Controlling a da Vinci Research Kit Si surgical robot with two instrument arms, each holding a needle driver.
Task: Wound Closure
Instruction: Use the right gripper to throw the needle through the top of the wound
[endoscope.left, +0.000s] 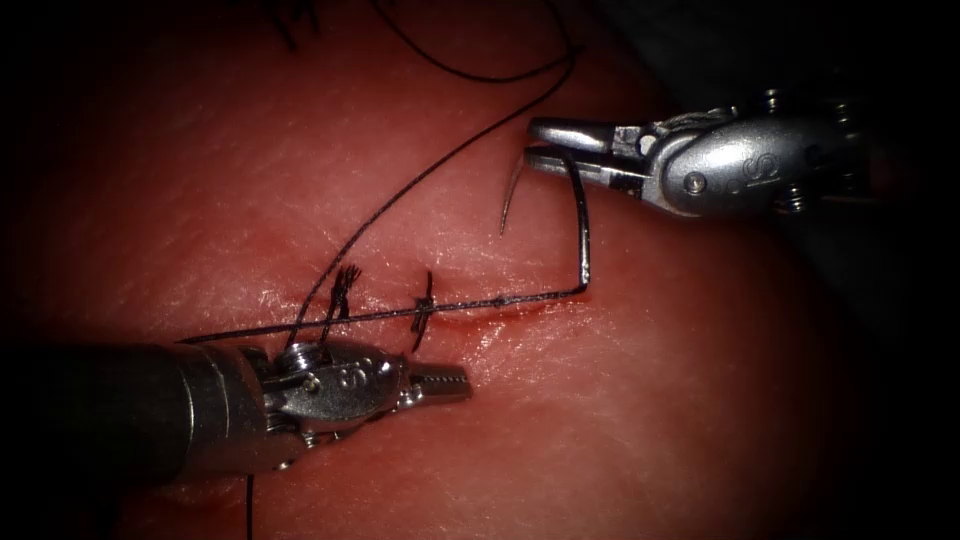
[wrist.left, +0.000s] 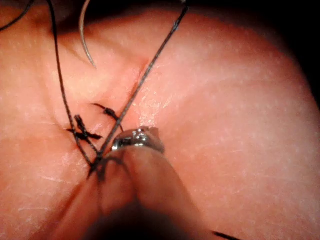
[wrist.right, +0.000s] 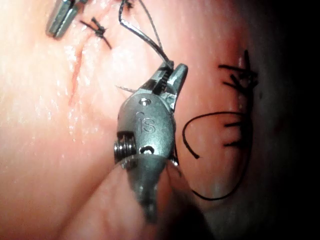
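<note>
Nothing of a room can be made out. Beyond the lit area, the surroundings fall into deep black shadow on every side. One strong, narrow light shines down from above, bright at the centre and fading quickly toward the dark edges and corners.

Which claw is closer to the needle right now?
Right. The right claw holds the needle near its middle, clear of the tissue; the left claw sits apart, beside the cut.

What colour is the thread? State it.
Black, seen best in the endoscope view, where the thread runs over the tissue.
</note>
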